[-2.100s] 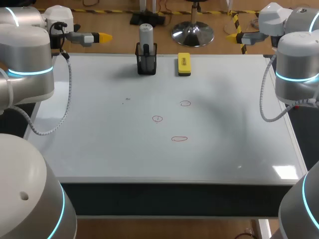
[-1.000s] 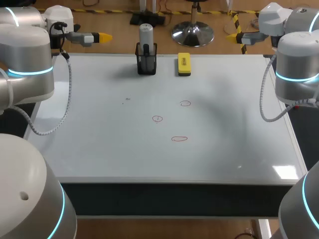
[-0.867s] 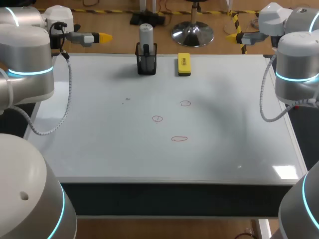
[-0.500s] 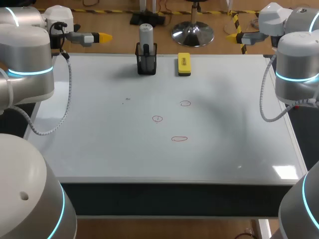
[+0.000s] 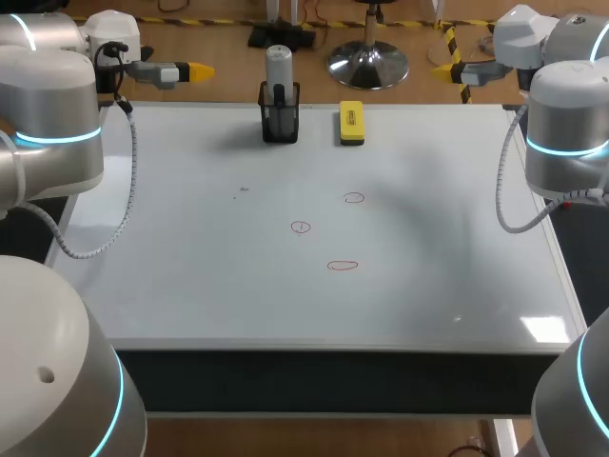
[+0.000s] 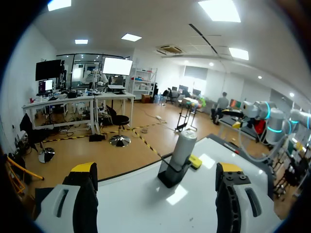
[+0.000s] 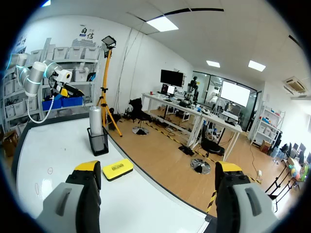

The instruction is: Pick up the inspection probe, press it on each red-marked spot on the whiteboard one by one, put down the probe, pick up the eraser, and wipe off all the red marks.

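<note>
Surveying from the largest item down: the whiteboard (image 5: 190,286) covers the tabletop. You have the left arm (image 5: 52,114) and right arm (image 5: 566,124) at its far corners, with the left pincer (image 6: 156,168) and right pincer (image 7: 158,166) held level, spread wide and empty. At the far edge the probe (image 5: 278,65) stands upright in a black holder (image 5: 280,124), with the eraser (image 5: 351,123) near it. Three red marks (image 5: 301,227) lie mid-board. Risk, as I judge it: the holder looks light, so a skewed grasp could tip it or lift it with the probe.
</note>
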Controlling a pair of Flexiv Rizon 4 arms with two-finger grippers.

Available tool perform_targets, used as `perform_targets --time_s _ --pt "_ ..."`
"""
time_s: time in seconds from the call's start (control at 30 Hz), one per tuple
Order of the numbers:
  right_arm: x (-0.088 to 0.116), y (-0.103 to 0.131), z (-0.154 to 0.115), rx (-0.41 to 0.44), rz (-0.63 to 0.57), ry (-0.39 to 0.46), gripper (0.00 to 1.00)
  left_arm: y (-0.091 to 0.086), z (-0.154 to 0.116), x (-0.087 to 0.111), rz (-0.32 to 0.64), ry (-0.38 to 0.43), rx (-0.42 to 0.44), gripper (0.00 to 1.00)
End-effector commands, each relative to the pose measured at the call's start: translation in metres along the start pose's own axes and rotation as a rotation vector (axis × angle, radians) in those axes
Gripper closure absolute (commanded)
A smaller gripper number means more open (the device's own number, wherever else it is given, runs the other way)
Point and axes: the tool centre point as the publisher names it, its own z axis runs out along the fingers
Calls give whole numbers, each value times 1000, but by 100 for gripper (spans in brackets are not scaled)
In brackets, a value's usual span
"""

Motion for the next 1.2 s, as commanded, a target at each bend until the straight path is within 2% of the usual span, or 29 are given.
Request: perform_targets --time_s 0.03,0.73,0.97,1.0,1.1,1.2 --pt "0 0 0 1 0 1 0 1 0 0 -1 0 2 0" --pt "0 0 0 1 0 1 0 1 0 0 -1 0 2 0" --pt "0 0 0 1 0 1 0 -3 20 -14 72 138 40 0" --pt "0 0 0 1 0 1 0 -4 23 -17 82 184 68 0" --pt "0 0 0 1 0 1 0 -11 32 -20 155 250 77 0" --pt "0 0 0 1 0 1 0 -16 41 -24 189 341 109 0"
